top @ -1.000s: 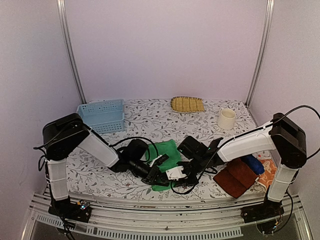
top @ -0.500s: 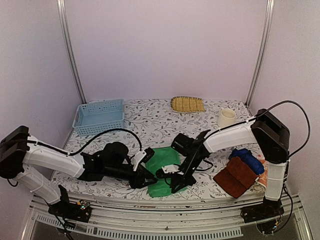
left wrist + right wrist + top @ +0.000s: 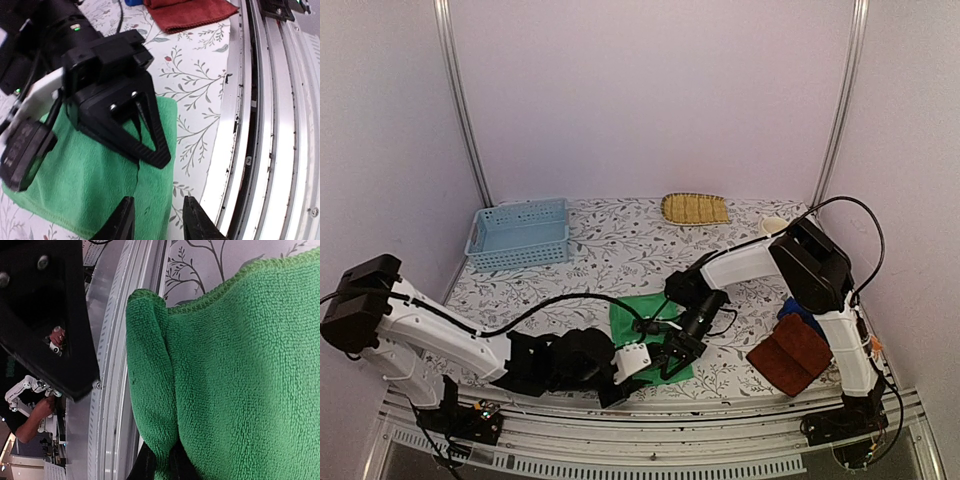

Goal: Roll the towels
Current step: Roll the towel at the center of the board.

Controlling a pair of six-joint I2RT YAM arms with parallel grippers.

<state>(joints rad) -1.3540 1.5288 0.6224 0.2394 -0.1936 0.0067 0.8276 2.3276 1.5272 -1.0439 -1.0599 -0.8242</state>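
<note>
The green towel [image 3: 642,318] lies flat near the table's front edge. My right gripper [image 3: 672,360] reaches down to its near right corner. In the right wrist view it [image 3: 161,466] is shut on a raised fold of the green towel [image 3: 240,365]. My left gripper [image 3: 640,372] sits low just left of it. In the left wrist view it [image 3: 159,222] is open over the near edge of the green towel [image 3: 95,180], one finger above cloth, the other above the table. The reddish-brown towel [image 3: 790,352] and blue towel [image 3: 796,311] lie at the right. A sliver of the orange towel [image 3: 869,346] shows.
A pale blue basket [image 3: 520,232] stands at the back left and a yellow straw tray [image 3: 694,208] at the back middle. A cream cup [image 3: 773,224] is partly hidden behind the right arm. The metal rail [image 3: 270,125] runs right beside the towel's near edge.
The left gripper has risen over the towel's near edge and has opened. The right gripper has moved to the near corner and shut on the cloth.
</note>
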